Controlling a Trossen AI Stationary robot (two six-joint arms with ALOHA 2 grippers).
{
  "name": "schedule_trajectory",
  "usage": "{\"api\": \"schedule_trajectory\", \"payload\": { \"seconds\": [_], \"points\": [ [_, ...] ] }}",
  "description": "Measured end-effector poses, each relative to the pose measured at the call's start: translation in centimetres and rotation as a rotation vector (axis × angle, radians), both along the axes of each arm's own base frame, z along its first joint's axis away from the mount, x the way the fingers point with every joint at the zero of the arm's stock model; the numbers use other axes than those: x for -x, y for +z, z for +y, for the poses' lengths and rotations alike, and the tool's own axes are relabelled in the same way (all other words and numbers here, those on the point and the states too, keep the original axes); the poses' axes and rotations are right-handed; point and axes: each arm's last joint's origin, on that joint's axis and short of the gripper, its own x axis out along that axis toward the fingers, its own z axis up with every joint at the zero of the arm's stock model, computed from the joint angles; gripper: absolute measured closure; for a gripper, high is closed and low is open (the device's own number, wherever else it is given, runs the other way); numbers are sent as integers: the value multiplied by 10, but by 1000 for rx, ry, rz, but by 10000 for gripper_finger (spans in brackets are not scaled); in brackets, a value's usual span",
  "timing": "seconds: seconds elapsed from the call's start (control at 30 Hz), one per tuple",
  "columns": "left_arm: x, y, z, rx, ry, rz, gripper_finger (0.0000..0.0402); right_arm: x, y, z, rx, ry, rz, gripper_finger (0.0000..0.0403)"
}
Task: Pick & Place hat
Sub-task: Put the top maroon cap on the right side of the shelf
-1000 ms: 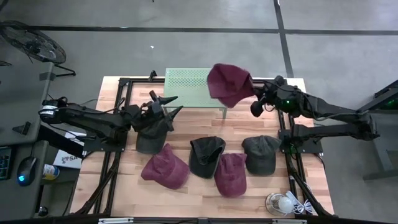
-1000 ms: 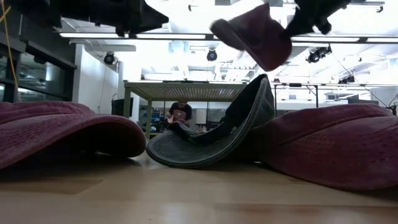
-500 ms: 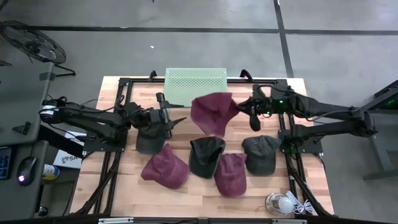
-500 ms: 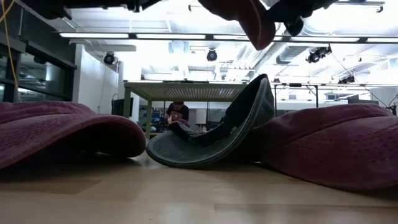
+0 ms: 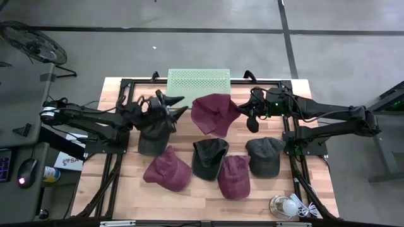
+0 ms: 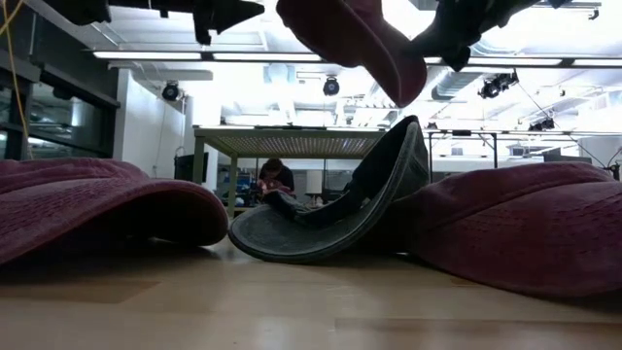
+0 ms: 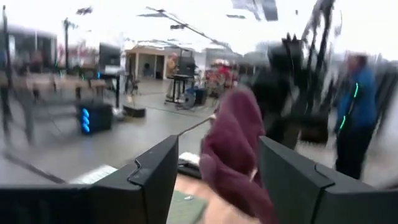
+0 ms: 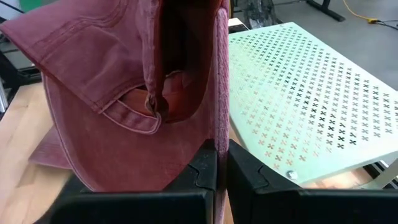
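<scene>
Apart from the letters "SA" in the high view, no legible text, label, brand, number or sign is found in any view. The white object (image 5: 65,162) at the left edge of the table in the high view carries dark print — the letters "SA". The green perforated shelf (image 8: 311,106) in the right wrist view bears only a repeated cross-shaped cut-out pattern — no lettering. The maroon cap (image 8: 134,93) shows stitching and a strap, with no readable logo or tag. Background objects in the left wrist view are too blurred for any signage to be read.
</scene>
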Motion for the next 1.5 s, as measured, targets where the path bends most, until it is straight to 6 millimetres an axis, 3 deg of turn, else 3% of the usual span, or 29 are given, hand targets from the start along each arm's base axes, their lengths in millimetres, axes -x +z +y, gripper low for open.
{"api": "schedule_trajectory", "payload": {
  "seconds": [0.13,0.4,0.7,0.93,1.13,1.5],
  "points": [
    [0,-1,10,241,-93,-93,188,-1,0,4,6,6,1,397],
    [0,-11,37,469,-244,-60,188,-2,0,10,15,23,0,397],
    [0,-12,40,485,-336,-45,188,-2,0,10,41,15,7,395],
    [-11,-18,41,495,-353,-10,188,-12,-9,9,45,22,48,397],
    [-22,-10,42,499,-414,35,188,-20,-16,8,41,23,85,395],
    [-26,-21,43,549,-370,147,188,-18,-14,7,55,-1,71,396]
  ]
}}
